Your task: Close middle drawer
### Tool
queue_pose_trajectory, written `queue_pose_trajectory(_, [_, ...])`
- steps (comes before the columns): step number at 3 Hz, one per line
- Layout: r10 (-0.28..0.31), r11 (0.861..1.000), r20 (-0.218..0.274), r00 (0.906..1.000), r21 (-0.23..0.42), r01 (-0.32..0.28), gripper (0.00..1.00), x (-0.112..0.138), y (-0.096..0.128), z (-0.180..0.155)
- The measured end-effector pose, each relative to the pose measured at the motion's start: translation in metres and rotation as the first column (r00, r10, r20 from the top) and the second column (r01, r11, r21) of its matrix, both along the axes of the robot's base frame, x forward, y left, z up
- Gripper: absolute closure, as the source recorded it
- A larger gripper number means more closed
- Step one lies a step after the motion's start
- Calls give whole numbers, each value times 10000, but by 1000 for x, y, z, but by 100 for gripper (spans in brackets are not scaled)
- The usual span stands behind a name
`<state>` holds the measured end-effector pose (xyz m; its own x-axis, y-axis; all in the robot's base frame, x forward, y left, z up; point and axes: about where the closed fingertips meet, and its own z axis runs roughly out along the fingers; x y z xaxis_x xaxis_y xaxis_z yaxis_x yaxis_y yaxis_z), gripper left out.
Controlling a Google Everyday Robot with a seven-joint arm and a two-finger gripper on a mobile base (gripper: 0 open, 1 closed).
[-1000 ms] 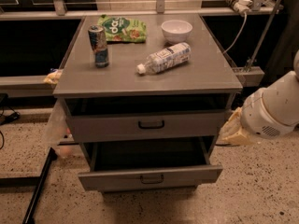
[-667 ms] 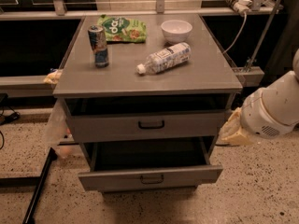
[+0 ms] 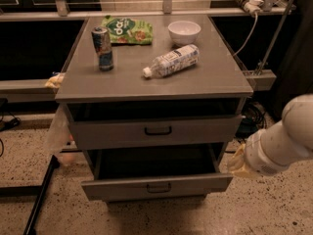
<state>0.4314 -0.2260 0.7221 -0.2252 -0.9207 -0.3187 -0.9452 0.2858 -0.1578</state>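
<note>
While the middle drawer [image 3: 122, 190] stands pulled out, the gripper [image 3: 238, 161] hovers beside it

It hangs near the drawer's right front corner, apparently not touching; wide or narrow, I cannot tell. This looks like the approach: next, it must meet the front and push straight in.
</note>
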Motion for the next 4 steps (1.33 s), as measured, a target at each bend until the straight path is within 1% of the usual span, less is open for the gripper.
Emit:
queue_pose_trajectory(1, [-184, 9989, -137, 9997, 436, 190, 100, 2, -1, -84])
queue_pose_trajectory(2, [-333, 9863, -557, 9979, 1595, 418, 100, 3, 13, -178])
queue_pose_trajectory(3, [-330, 9865, -537, 9980, 1585, 411, 100, 4, 13, -177])
queue_pose_trajectory(4, [-86, 9872, -124, 9999, 1590, 105, 100, 10, 14, -201])
